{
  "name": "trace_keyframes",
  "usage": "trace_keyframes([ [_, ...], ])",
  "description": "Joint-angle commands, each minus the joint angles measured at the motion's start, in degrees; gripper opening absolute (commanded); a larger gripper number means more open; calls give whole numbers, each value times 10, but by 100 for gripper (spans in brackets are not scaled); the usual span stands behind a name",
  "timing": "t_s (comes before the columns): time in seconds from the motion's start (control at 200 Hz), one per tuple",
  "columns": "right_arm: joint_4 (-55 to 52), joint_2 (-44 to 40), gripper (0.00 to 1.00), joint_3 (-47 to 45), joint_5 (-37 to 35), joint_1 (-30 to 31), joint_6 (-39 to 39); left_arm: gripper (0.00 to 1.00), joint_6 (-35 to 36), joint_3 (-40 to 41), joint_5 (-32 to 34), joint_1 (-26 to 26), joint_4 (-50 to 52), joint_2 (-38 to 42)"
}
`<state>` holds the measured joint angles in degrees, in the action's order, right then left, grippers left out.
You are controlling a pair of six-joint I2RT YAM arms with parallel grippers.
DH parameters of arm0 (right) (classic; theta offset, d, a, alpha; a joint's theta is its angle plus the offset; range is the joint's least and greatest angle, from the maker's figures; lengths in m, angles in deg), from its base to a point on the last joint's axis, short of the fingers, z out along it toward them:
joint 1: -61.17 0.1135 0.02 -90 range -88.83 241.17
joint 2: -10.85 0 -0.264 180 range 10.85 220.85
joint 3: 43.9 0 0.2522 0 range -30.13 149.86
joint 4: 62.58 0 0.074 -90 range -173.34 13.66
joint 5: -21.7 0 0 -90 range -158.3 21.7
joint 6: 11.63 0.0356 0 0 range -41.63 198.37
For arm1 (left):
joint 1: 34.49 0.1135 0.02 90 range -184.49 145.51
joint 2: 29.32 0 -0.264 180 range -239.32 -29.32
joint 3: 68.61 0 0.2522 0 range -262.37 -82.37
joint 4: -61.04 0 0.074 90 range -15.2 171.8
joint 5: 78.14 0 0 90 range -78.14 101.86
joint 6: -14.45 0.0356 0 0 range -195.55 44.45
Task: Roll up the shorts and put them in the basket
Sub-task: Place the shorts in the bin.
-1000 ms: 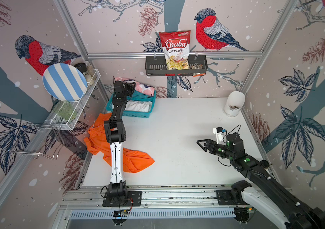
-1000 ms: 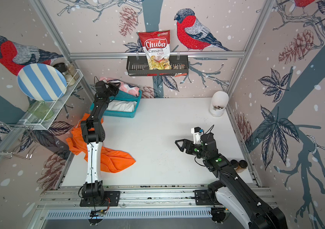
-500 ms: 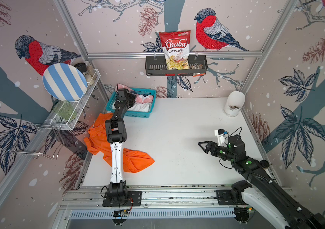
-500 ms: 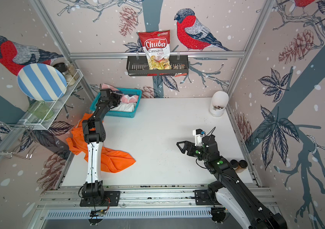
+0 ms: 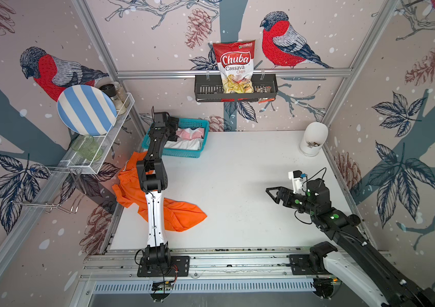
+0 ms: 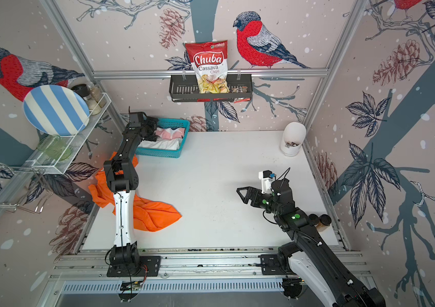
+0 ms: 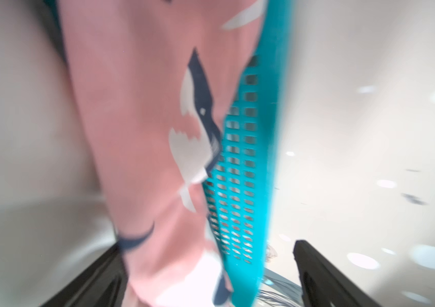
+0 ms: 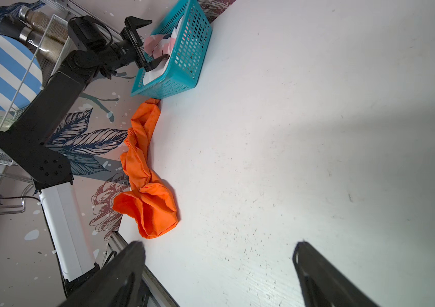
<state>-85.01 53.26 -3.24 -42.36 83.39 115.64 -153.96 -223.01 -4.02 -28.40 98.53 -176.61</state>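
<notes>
The orange shorts [image 5: 181,215] [image 6: 155,212] [image 8: 147,196] lie crumpled on the table's left side, partly under the left arm. In the teal basket [image 5: 181,154] [image 6: 157,154] [image 7: 258,159] lie the pink shark-print shorts [image 5: 192,133] [image 6: 168,133] [image 7: 144,133] [image 8: 157,43] and, nearer the front, the white shorts [image 5: 184,144] [image 6: 163,144]. My left gripper [image 5: 176,130] [image 6: 154,130] [image 7: 208,244] [image 8: 146,42] hangs over the basket's left end, jaws wide open, with pink cloth lying loose between them. My right gripper [image 5: 272,195] [image 6: 243,195] [image 8: 219,244] is open and empty above bare table.
A white jar [image 5: 313,138] stands at the back right corner. On the left wall a wire shelf [image 5: 99,148] carries a striped plate [image 5: 86,109]. A black rack [image 5: 235,91] with a chips bag hangs on the back wall. Small dark-lidded jars [image 6: 322,220] sit by the right edge.
The left gripper came down from above the basket's back rim with the pink shorts, then opened, leaving them in the basket. The right gripper stayed almost still.
</notes>
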Motion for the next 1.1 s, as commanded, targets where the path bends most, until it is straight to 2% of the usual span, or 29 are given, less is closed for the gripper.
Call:
trace_keyframes([
  [0.0,0,0,93,11,-5,0,-11,96,-59,18,13,2,70,51],
  [0.085,9,4,93,17,-5,1,-9,96,-74,46,4,0,83,91],
  [0.22,21,44,88,35,-10,16,-21,96,-38,90,4,-11,94,160],
  [0.305,42,79,87,46,-22,47,-28,96,16,146,4,-22,85,216],
  [0.415,70,139,86,67,-42,105,-34,96,101,268,9,-47,35,313],
  [0.595,76,271,84,140,-65,198,-54,96,258,444,84,-102,-1,470],
  [0.755,77,386,82,215,-103,286,-66,96,372,579,90,-113,-18,594],
  [0.955,96,532,80,315,-115,374,-64,96,478,704,116,-112,-24,713],
  [1.095,85,635,78,407,-119,423,-75,96,526,735,153,-101,-5,754],
])
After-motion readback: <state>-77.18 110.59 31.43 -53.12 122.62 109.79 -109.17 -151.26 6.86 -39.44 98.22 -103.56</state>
